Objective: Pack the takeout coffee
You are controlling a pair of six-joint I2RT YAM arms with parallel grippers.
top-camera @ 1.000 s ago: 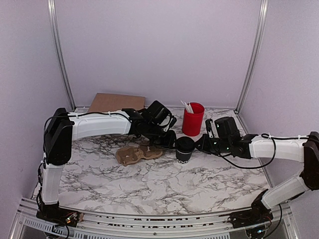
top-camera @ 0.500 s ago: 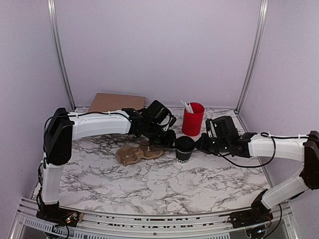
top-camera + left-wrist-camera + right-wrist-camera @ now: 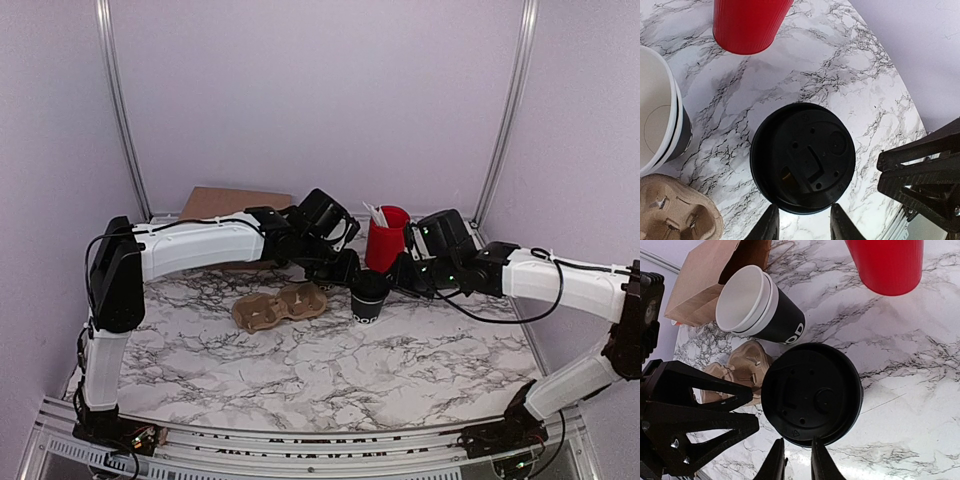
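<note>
Packing is not yet done: the coffee (image 3: 370, 300) stands lidded and upright on the table (image 3: 300, 370), just right of the carrier (image 3: 278, 306) and in front of the red cup (image 3: 386, 242), in no well and no bag. Left to do, I judge: grip it, lift it, seat it. Stock: table, one; brown bag (image 3: 225, 203), one, back left; carrier, one, two wells, both empty; red cup, one, with white utensils, number unclear; lidless cups (image 3: 757, 307), one nested stack, two rims showing; coffee, one. My left gripper (image 3: 803, 217) hangs at the lid's near edge, partly open, holding nothing; my right gripper (image 3: 797, 444) likewise, fingers barely parted, empty.
</note>
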